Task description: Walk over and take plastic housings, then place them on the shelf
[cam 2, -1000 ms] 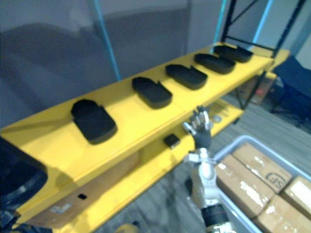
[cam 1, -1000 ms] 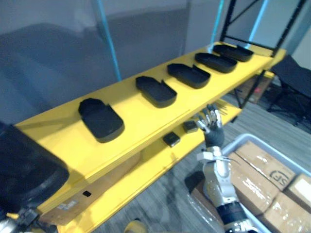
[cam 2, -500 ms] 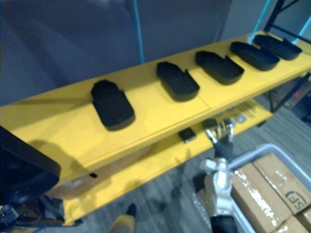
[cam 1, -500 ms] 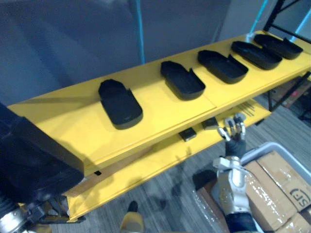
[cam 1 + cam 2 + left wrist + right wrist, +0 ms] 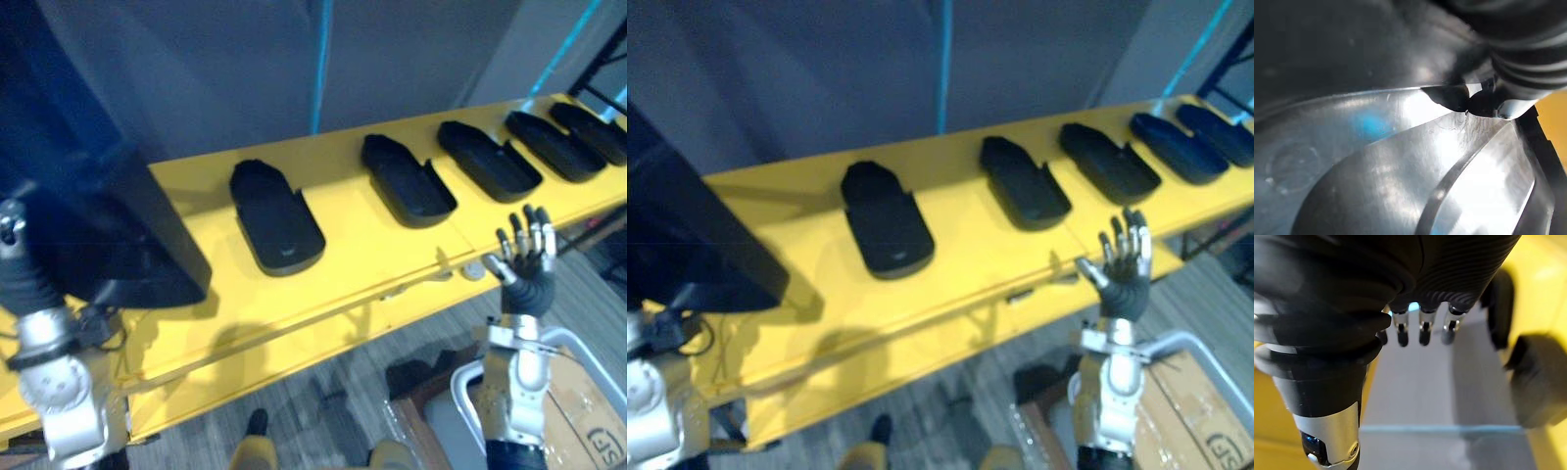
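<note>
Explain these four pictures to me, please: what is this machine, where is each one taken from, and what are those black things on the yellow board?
This is a humanoid robot that walks on two legs. The two wide pictures come from a pair of cameras in its head, looking down; the two close ones come from cameras on its wrists. The yellow shelf carries a row of black plastic housings, lying apart from one another. The right hand is raised by the shelf's front edge, fingers straight, holding nothing. At the left hand sits a large dark housing, whose glossy surface shows in the left wrist view; how it is gripped is hidden. Lower right lies a cardboard box.
</note>
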